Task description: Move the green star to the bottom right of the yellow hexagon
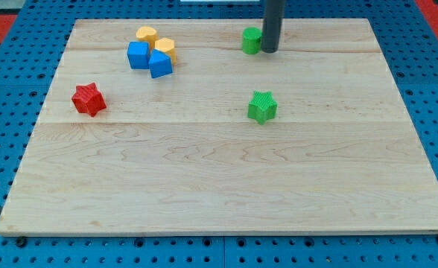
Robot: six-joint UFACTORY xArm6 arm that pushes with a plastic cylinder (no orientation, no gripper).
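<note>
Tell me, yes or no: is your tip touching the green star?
No. My tip stands by another green block near the view's top, clear of the green star.

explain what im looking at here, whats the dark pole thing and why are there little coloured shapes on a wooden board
The dark pole is the end of a robot arm. It has no claw; it only slides my tip along the wooden board to push blocks, so nothing is held. There is one picture, from a camera looking down at the board from its near edge.

My tip sits at the view's top, right beside a green block, a cylinder. The green star lies lower down, near the middle. At the upper left cluster two yellow blocks and two blue blocks. A red star sits alone at the left.
</note>
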